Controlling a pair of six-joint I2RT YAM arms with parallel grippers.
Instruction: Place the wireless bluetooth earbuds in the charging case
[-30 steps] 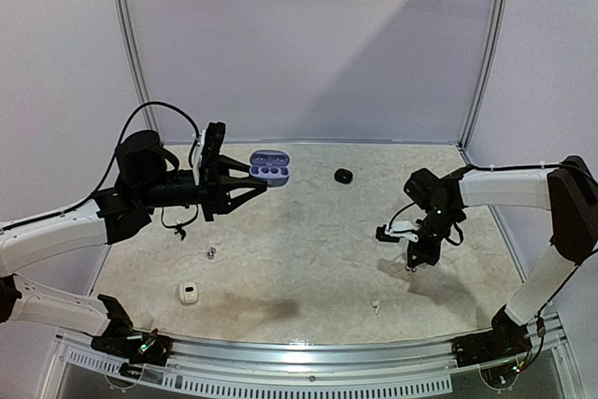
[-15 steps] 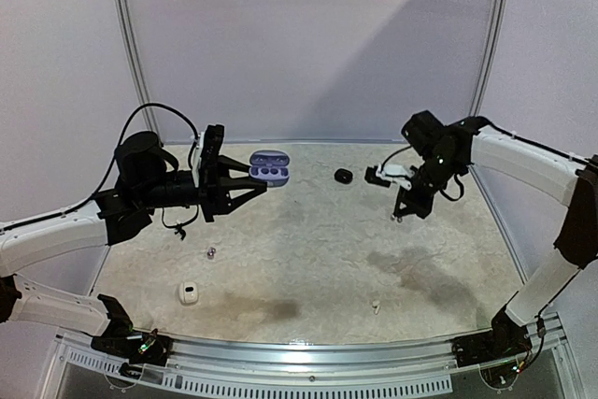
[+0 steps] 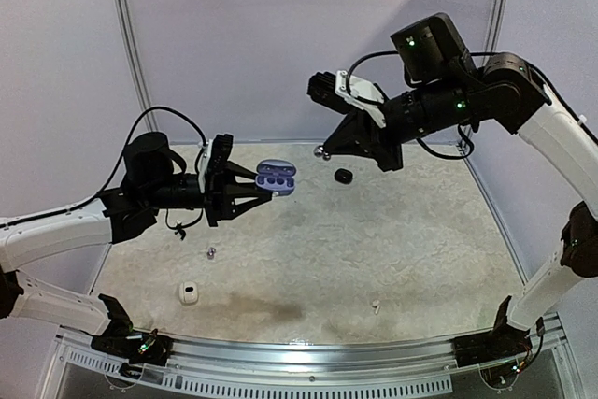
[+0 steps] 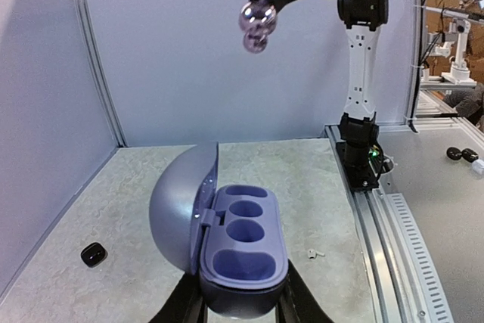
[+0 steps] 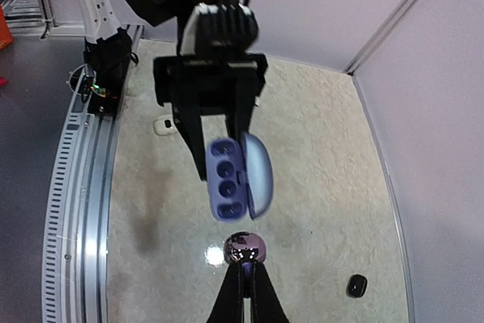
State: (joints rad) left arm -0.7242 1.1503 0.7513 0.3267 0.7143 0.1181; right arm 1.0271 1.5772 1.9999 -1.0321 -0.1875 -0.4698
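The charging case (image 3: 277, 176) is purple and pebble-shaped, its lid swung open, its moulded wells (image 4: 244, 232) showing nothing in them. My left gripper (image 3: 250, 185) is shut on its lower shell and holds it in the air over the back left of the table. In the left wrist view the fingers (image 4: 187, 305) clamp both sides of the case. My right gripper (image 3: 327, 149) is shut on a glossy purplish-silver earbud (image 3: 320, 150), up high and a little right of the case. The right wrist view shows that earbud (image 5: 244, 247) at the fingertips, just short of the case (image 5: 231, 178).
A small black piece (image 3: 343, 176) lies at the back of the table. Front left lies a white case (image 3: 189, 293), with a tiny silvery bud (image 3: 212, 252) behind it. A tiny white bud (image 3: 375, 306) rests near the front edge. Walls enclose the table.
My right arm has risen from the table's right side and swung up and left, carrying the earbud close to the case. The left gripper has shifted slightly right with the case.
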